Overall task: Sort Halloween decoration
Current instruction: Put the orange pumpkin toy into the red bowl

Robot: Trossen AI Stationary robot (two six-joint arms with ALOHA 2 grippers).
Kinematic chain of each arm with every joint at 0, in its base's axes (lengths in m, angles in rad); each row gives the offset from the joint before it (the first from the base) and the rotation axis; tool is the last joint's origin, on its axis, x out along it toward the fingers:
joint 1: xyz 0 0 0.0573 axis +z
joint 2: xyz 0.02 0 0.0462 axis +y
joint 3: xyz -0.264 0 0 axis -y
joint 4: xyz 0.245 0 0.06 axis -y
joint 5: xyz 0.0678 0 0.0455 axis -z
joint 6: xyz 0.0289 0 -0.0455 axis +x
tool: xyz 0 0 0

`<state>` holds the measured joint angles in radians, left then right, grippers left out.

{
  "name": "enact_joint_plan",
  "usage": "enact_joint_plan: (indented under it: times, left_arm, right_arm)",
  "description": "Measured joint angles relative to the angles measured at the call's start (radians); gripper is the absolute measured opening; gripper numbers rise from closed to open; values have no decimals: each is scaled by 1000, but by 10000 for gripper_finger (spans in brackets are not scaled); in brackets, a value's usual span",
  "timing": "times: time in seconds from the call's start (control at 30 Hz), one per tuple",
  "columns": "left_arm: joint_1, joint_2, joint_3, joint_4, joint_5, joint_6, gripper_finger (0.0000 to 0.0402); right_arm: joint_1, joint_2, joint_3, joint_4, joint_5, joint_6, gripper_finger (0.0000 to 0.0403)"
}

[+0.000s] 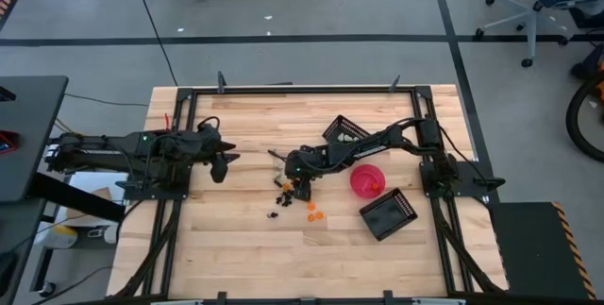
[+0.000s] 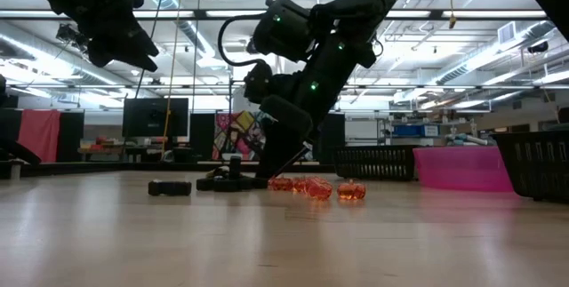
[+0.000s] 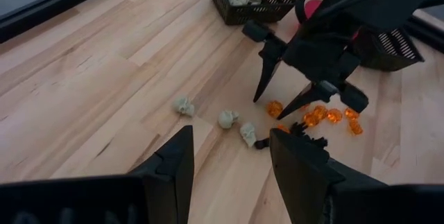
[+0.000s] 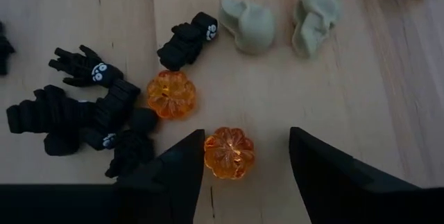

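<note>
The trinkets (image 1: 294, 200) lay loose on the table (image 1: 236, 248) centre. My right gripper (image 4: 244, 160) was low over them, fingers apart around an orange pumpkin (image 4: 228, 152), not clenched. My left gripper (image 1: 223, 160) hovered at the left, released.

Black spiders (image 4: 83, 113) crowding orange pumpkin (image 4: 228, 152)
</note>
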<state>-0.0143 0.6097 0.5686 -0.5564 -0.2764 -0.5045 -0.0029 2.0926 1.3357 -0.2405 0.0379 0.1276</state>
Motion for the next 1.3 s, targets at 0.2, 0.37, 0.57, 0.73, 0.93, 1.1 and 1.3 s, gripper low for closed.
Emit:
enact_joint_plan:
  times: [0.2,0.37,0.57,0.73,0.93,1.1,1.3]
  left_arm:
    - [0,-1,0,0,0,0,162]
    - [0,-1,0,-1,0,0,162]
    - [0,-1,0,-1,0,0,162]
    - [0,-1,0,-1,0,2,162]
    - [0,-1,0,7,0,26,162]
    - [0,-1,0,6,0,27,162]
    - [0,-1,0,6,0,22,162]
  right_arm:
    - [0,0,0,-2,-5,-16,166]
    - [1,0,0,-3,-6,-15,115]
    - [1,-8,3,-26,-13,-15,85]
    - [1,-30,1,-91,-16,3,83]
    - [1,-58,-2,-166,-16,4,73]
    - [1,-66,-2,-197,-21,28,68]
    - [0,-67,7,-240,-87,38,66]
